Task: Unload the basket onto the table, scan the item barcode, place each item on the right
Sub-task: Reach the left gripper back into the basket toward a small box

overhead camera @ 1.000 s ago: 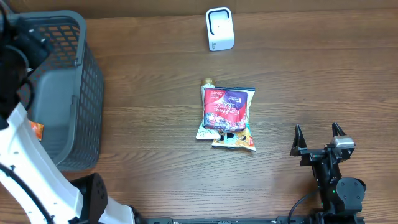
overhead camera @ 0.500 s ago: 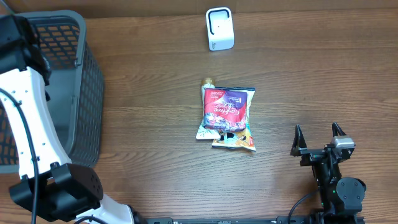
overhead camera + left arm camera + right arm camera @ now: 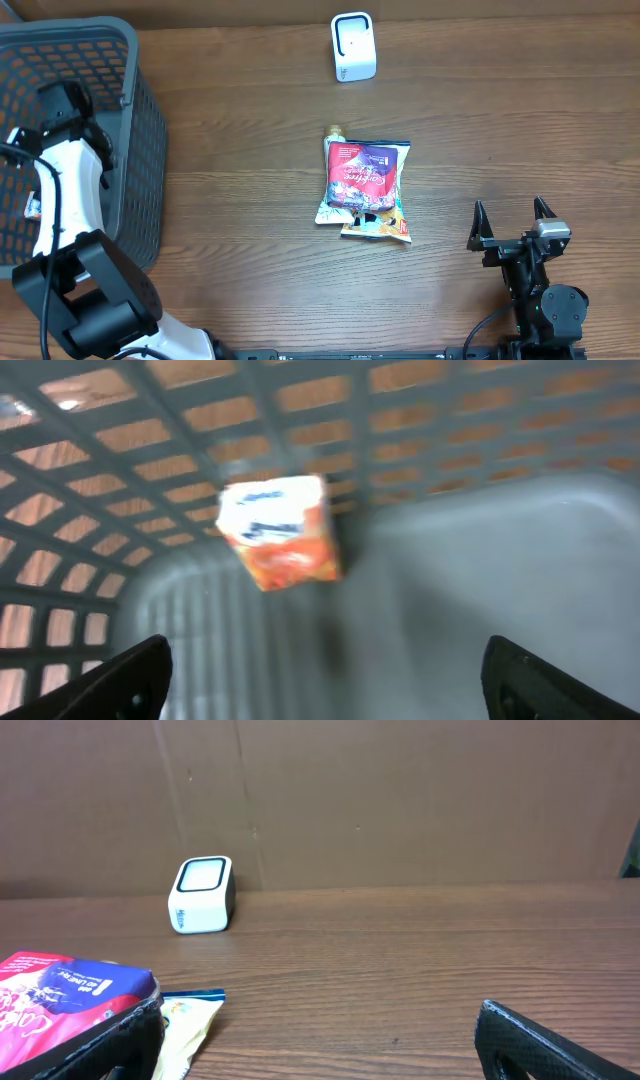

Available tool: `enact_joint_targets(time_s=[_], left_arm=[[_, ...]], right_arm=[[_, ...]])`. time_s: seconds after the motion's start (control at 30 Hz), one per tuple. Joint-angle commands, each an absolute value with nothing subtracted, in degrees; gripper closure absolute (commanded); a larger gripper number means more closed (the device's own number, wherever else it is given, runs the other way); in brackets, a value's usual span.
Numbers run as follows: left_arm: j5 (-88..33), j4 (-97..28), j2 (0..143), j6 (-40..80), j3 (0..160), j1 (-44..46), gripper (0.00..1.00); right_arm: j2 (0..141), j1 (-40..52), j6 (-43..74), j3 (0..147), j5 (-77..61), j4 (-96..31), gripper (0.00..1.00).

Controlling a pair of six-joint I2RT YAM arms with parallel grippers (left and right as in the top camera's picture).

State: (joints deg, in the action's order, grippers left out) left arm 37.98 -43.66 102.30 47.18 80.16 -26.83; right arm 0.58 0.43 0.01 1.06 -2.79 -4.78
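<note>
A small orange-and-white carton (image 3: 281, 531) lies tilted in the grey mesh basket (image 3: 470, 550), against its wall. It shows in the overhead view as an orange-and-white carton (image 3: 33, 208) low in the basket (image 3: 130, 60). My left gripper (image 3: 325, 668) is open inside the basket, a little short of the carton, with nothing between its fingers. The white scanner (image 3: 352, 46) stands at the table's far edge and also appears as a scanner (image 3: 201, 895) in the right wrist view. Near the front right, my right gripper (image 3: 512, 226) rests open and empty.
Snack bags (image 3: 365, 186) lie stacked at mid table, with a red and purple bag (image 3: 70, 1000) on top, close to the right gripper's (image 3: 320, 1032) left finger. My white left arm (image 3: 70, 175) reaches over the basket's near side. A brown cardboard wall (image 3: 400, 800) stands behind the scanner.
The left arm has swung from the left edge to over the basket, its wrist lower in the overhead view. Its jaws stand slightly wider. The right arm and bags have not moved.
</note>
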Motion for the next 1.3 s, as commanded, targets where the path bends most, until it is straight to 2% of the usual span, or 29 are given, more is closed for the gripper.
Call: enact_joint_targets(time_s=[0.0,0.23,0.43,0.7,0.8,1.27], left_arm=[[38.48,-42.7,101.89,46.24,77.93,-30.41,0.1],[26.02,-39.57,102.17,39.79,77.71,-34.24,0.09],[26.3,-39.51,106.43,39.81,77.71,-34.22,0.07],[35.79,-38.2,108.66,39.81,77.71,-34.22,0.13],[36.01,-38.06,108.71,40.42,77.71,-34.22,0.17],[35.57,-35.77,110.34,41.32,77.71,-36.42,0.17]], right_arm=[[0.16,0.32,0.23,0.47,-3.05,-4.58,0.0],[0.16,0.32,0.23,0.47,-3.05,-4.58,0.0],[0.16,0.32,0.23,0.47,-3.05,-4.6,0.0],[0.16,0.32,0.23,0.47,-3.05,-4.58,0.0],[0.16,0.32,0.23,0.47,-3.05,-4.58,0.0],[0.16,0.32,0.23,0.47,-3.05,-4.6,0.0]])
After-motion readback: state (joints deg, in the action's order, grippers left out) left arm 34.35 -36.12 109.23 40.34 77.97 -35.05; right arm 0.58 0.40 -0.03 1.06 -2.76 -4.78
